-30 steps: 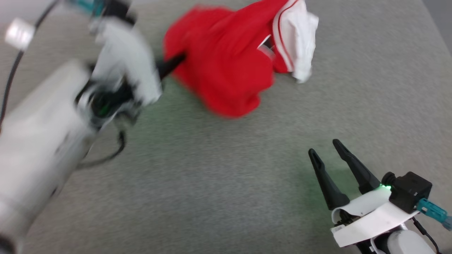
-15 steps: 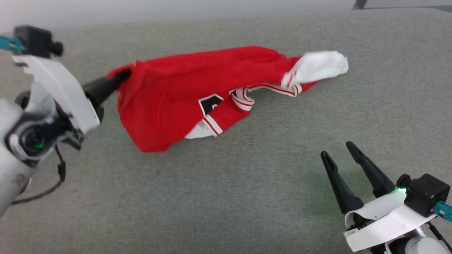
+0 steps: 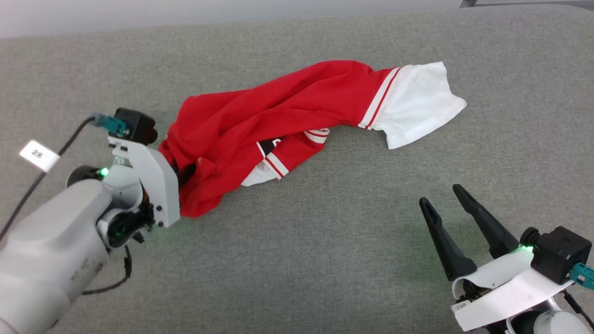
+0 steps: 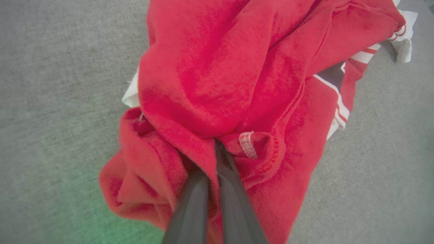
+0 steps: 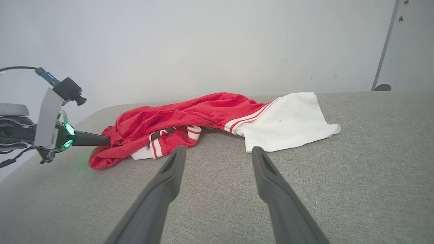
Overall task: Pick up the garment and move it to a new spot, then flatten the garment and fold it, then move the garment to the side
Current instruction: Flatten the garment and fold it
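Note:
The garment, a red shirt with a white sleeve and striped trim, lies crumpled and stretched across the grey surface. My left gripper is shut on its near left edge, fingers buried in red cloth; the left wrist view shows the garment pinched between the two closed fingers. My right gripper hovers open at the lower right, apart from the shirt. The right wrist view has the garment ahead, beyond my open right gripper, and the left gripper at the shirt's left end.
A grey fabric surface spreads under everything. A pale wall rises behind it, with a thin pole at the far right. A cable with a white tag runs from my left arm.
My left gripper has drawn the shirt's edge down and toward me; the garment has settled lower and its white sleeve has spread out flat. The head camera has also shifted.

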Available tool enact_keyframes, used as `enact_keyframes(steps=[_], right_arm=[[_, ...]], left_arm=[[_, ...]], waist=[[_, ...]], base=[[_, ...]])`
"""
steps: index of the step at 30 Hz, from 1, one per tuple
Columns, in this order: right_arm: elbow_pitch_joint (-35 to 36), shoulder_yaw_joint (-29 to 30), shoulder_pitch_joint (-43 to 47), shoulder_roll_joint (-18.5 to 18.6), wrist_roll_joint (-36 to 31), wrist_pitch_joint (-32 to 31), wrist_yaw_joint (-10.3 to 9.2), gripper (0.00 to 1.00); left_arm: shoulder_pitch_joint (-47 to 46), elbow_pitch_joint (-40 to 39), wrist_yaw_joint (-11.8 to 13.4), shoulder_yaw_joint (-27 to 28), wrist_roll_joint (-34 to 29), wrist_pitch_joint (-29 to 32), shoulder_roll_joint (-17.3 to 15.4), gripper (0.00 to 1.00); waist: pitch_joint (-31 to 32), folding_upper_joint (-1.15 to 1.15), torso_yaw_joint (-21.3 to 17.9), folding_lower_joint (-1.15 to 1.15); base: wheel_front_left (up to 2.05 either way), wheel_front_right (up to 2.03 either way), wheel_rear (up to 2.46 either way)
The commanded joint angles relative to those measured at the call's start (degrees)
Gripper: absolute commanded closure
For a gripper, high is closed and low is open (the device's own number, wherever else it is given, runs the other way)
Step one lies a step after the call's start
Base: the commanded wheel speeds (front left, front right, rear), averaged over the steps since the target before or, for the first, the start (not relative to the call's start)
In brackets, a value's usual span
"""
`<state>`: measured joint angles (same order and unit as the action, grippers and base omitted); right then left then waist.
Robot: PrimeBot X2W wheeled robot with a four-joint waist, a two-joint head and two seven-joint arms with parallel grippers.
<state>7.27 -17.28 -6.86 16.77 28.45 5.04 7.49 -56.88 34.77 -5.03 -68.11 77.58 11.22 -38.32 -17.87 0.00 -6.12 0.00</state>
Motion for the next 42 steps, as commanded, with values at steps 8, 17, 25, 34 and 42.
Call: enact_keyframes(steps=[8, 17, 25, 34, 42], right_arm=[[0.4, 0.4, 0.6, -0.1, -0.2, -0.1, 0.0, 0.0], [0.4, -0.7, -0.1, -0.7, 0.0, 0.2, 0.0, 0.0], [-0.7, -1.4, -0.8, -1.1, 0.5, 1.3, 0.0, 0.0], [-1.2, -1.7, -1.9, -1.2, 0.9, 2.4, 0.0, 0.0], [-1.8, -2.1, -2.7, -1.4, 1.0, 2.9, 0.0, 0.0]], left_arm=[[-7.4, 1.9, -1.9, -1.7, -6.9, -1.6, -0.8, 0.0], [-16.3, -5.7, -2.5, -3.2, -9.2, 7.8, -2.1, 0.0], [-14.5, -14.2, -2.5, -4.8, -2.7, 26.5, -3.2, 0.0], [-12.6, -11.8, -2.5, -4.8, -2.7, 26.5, -1.3, 0.0], [-13.4, -7.7, -2.5, -5.0, -5.0, 24.4, 1.2, 1.0]], waist=[[0.8, 0.0, 0.3, 0.0], [-0.2, 0.0, -0.6, 0.0], [-0.8, 0.0, -2.7, 0.0], [-2.5, 0.0, -3.9, 0.0], [-3.4, 0.0, -4.2, 0.0]], base=[[0.0, 0.0, 0.0], [0.0, 0.0, 0.0], [0.0, 0.0, 0.0], [0.0, 0.0, 0.0], [0.0, 0.0, 0.0]])
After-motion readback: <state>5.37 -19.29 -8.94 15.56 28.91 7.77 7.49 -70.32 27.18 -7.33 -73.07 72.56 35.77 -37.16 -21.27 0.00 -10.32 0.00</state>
